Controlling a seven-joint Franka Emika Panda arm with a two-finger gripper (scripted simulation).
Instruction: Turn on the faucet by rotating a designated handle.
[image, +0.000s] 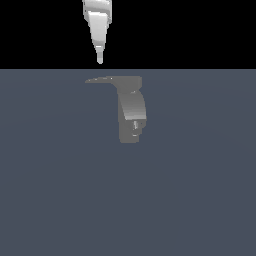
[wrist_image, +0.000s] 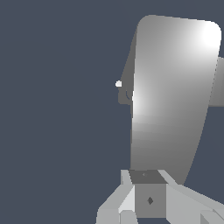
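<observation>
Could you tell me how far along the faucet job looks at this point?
Done: the gripper hangs just above the outer tip of the handle. In hand: nothing; a gap separates it from the lever in the exterior view. Left: touching the handle and swinging it about the cap of the faucet.

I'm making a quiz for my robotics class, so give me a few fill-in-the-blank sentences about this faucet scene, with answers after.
1. In the exterior view, the handle sticks out from the faucet cap toward that view's ____.
2. The gripper hangs ____ the handle, not touching it.
3. The faucet is coloured ____.
4. The arm enters the exterior view from the ____ edge.

Missing words: left; above; grey; top
</observation>
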